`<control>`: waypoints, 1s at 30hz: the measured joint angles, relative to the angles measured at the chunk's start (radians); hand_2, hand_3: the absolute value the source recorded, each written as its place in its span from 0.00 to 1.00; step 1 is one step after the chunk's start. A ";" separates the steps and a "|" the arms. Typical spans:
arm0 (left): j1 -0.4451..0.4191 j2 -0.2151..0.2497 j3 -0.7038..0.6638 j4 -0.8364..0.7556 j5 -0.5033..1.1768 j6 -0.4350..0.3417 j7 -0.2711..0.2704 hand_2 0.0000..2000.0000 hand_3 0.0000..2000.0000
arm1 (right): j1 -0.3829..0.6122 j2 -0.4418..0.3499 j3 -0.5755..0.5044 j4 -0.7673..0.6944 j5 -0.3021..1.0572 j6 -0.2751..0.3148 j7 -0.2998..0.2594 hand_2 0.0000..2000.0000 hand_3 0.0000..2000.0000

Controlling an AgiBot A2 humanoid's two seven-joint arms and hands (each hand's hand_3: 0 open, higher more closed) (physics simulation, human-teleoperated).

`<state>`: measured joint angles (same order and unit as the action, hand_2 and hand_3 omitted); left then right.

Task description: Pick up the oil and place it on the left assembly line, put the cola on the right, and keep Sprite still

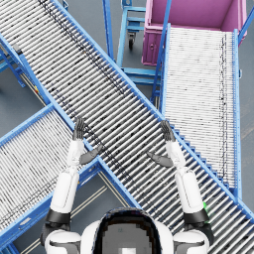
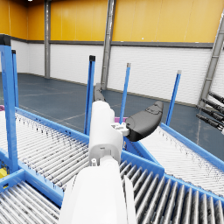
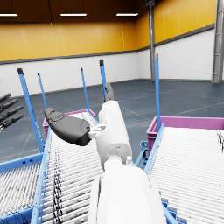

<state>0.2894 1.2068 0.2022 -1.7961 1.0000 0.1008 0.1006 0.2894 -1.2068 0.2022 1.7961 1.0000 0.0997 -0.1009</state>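
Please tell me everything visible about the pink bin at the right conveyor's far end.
The pink bin is a box-shaped container with an open top and smooth, plastic-looking walls. It stands upright, close against the far end of the right conveyor. Nothing shows inside the part in view, and the picture's edge cuts off its far side. A blue post crosses in front of it.

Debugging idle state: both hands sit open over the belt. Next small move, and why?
Probably hold both hands in place and wait: left hand and right hand hover open over the middle conveyor, and the only task item in view is a green one, likely the Sprite, partly hidden beside the right forearm.
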 measured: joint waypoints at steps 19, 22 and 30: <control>0.032 0.063 -0.090 -0.022 0.000 -0.100 -0.100 0.00 0.00 | 0.012 -0.058 -0.048 0.009 0.000 -0.099 0.100 0.00 0.00; 0.042 0.073 -0.118 -0.026 0.000 -0.101 -0.100 0.00 0.00 | 0.015 -0.068 -0.074 0.014 0.000 -0.100 0.101 0.00 0.00; 0.057 0.095 -0.165 -0.027 -0.001 -0.101 -0.101 0.00 0.00 | 0.022 -0.090 -0.127 0.012 -0.001 -0.100 0.101 0.00 0.00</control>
<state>0.3467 1.3014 0.0371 -1.8235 0.9994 0.0000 0.0000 0.3113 -1.2967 0.0751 1.8080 0.9994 0.0000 0.0000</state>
